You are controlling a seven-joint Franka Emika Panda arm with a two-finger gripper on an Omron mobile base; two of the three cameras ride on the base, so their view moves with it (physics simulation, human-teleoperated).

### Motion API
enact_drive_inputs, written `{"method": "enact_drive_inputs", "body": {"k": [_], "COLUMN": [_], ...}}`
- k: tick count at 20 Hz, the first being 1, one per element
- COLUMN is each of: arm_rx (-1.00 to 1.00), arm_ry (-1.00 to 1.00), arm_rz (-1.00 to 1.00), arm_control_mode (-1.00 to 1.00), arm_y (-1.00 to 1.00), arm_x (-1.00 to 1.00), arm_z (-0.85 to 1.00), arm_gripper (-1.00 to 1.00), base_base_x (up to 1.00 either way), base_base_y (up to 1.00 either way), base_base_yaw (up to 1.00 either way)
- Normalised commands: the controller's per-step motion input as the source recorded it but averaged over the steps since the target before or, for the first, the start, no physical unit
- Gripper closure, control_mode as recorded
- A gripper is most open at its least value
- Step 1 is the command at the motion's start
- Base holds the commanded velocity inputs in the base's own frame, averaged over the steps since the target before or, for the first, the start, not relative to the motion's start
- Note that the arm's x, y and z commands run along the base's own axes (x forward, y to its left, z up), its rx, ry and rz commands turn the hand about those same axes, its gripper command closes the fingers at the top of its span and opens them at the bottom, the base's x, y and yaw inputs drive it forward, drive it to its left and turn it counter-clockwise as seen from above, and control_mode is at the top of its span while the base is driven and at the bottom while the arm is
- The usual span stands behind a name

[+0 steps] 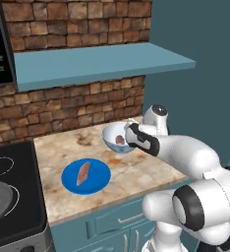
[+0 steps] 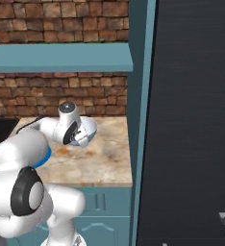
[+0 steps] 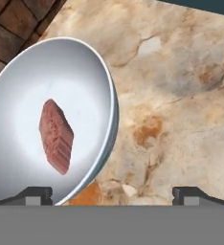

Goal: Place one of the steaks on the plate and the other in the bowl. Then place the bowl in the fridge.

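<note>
Marble counter (image 1: 136,172) below brick wall (image 1: 72,106); end effector (image 3: 112,194), spread wide, straddles bowl (image 3: 102,86) rim.

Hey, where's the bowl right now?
In the left base view the bowl is at the gripper, tilted, with a steak inside, right of the blue plate.

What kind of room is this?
A simulated kitchen, most likely: a marble-look counter against a brick wall, a black stove beside it, and raw steak on a blue plate.
</note>
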Motion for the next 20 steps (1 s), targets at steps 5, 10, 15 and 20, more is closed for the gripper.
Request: {"method": "enact_drive_inputs", "body": {"k": [5,10,15,20], "arm_rx": [0.03,0.07,0.06,0.0], "arm_ry": [0.01,0.04,0.03,0.0], "arm_rz": [-0.03,-0.01,0.0,-0.02], "arm_control_mode": [-1.0,-1.0,-1.0,-1.0], "arm_y": [0.0,0.0,0.04,0.15], "arm_x": [0.48,0.44,0.37,0.13], "arm_z": [-0.33,-0.32,-0.36,-0.19], "arm_gripper": [-1.0,-1.0,-1.0,1.0], "base_base_x": [0.0,0.0,0.0,0.0], "base_base_y": [0.0,0.0,0.0,0.0], "base_base_yaw": [0.0,0.0,0.0,0.0]}}
